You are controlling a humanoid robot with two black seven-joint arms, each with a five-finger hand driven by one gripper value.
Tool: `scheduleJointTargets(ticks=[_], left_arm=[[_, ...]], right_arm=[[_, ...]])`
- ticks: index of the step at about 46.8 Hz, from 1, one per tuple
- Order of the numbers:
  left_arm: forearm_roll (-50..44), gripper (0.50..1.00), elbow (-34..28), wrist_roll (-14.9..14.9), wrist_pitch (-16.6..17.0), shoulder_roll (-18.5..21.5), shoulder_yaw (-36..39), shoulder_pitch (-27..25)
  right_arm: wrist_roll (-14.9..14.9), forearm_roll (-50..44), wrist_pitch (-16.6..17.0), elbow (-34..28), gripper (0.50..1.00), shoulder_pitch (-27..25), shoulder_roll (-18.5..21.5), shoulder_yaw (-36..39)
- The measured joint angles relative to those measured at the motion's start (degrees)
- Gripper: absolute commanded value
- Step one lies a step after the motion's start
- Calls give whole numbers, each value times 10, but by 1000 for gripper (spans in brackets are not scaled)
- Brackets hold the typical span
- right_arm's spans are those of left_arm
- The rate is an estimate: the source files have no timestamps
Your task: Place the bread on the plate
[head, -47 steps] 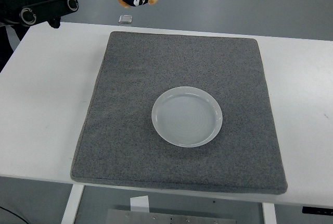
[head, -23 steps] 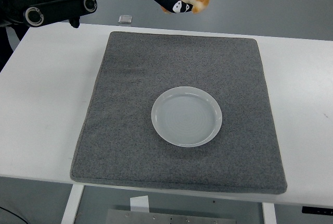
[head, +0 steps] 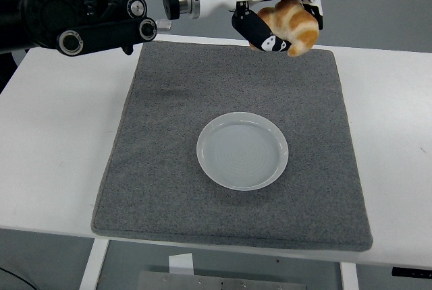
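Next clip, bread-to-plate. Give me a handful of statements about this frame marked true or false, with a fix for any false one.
1. The left hand grasps the bread. True.
2. The bread already lies on the plate. False: the plate holds nothing; the bread is held in the air over the far edge of the grey mat.
3. The plate sits directly on the white table. False: it sits on the grey mat, which lies on the table.
4. The right hand shows at the picture's right edge. False: no right arm or hand is in view.
5. The working arm comes in from the picture's upper left. True.
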Motion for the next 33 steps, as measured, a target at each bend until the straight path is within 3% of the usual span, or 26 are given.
scheduleJointTargets(ticks=[33], left_arm=[[140,500,14,-1,23,-28,19,127]], right_arm=[[0,0,0,0,954,0,0,0]])
